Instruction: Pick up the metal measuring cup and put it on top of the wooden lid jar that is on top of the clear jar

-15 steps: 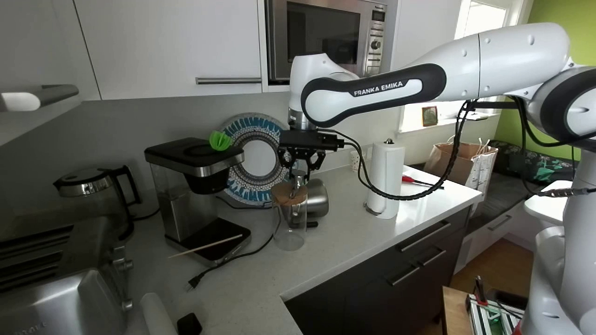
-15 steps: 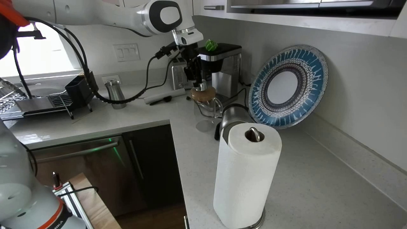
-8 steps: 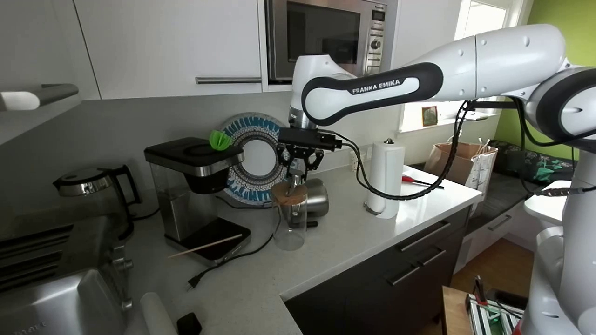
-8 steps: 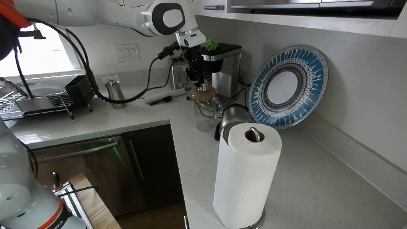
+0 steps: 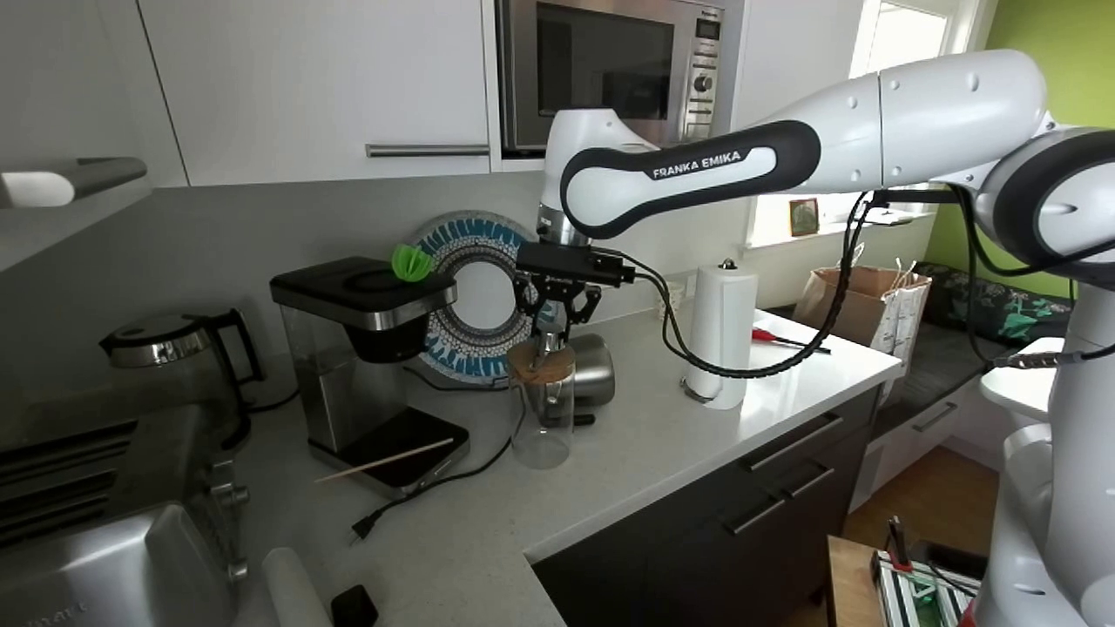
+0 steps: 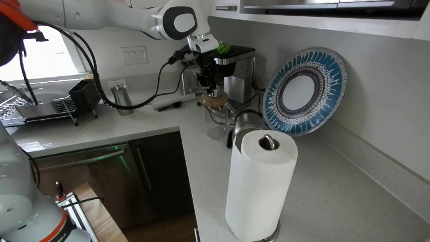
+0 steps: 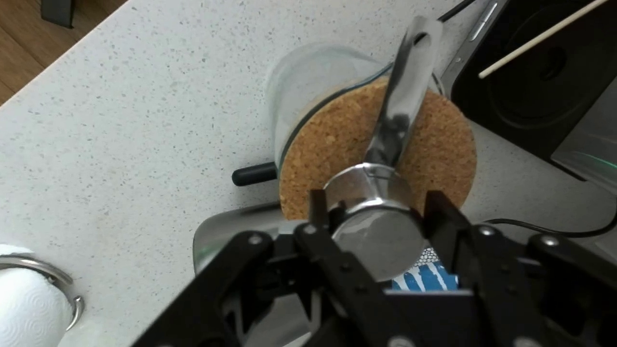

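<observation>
The gripper (image 7: 377, 209) points down over the clear jar (image 5: 540, 431), its jaws pinching the metal measuring cup (image 7: 378, 236) from both sides. The cup is directly above the jar, over the wooden lid (image 7: 332, 149) that covers its mouth; whether cup and lid touch cannot be made out. In the wrist view the cup's round end is turned toward the camera, and its handle slants away across the lid, the holed tip showing past the lid's rim. In both exterior views the jar stands upright on the pale counter (image 6: 208, 168). Just beside the jar is a black-handled steel vessel (image 5: 595, 370), and farther out on that same side, well apart from the jar, stands a paper towel roll (image 6: 260, 191). On the jar's opposite side, near it, is a coffee machine (image 5: 331, 405), with a thin wooden stick (image 5: 384, 461) lying across its base and a green object (image 5: 411, 263) on its top. On the jar's wall side, a round patterned plate (image 6: 302, 92) leans upright. The white arm (image 5: 697, 187) reaches in above the jar.
</observation>
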You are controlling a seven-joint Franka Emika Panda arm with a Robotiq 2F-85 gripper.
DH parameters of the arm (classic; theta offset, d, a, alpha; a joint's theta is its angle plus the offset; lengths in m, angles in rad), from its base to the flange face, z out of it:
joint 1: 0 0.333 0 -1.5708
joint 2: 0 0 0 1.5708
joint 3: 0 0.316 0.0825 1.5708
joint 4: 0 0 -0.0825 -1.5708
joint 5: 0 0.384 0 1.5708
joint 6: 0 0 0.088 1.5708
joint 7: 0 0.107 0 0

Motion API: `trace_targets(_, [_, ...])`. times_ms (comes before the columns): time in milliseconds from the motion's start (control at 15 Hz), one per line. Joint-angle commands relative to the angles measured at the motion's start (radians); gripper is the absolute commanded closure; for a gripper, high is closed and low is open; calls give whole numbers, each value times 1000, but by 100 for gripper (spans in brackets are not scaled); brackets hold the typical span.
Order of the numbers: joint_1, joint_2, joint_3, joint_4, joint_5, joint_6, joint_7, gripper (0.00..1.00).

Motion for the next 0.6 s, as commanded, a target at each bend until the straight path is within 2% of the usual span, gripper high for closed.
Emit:
trace_targets(0, [-3,10,-4,6,27,14,0,21])
trace_targets(200, [-2,9,-2,9,29,18,-5,1])
trace_targets(533, [26,-22,24,15,9,18,-41,0])
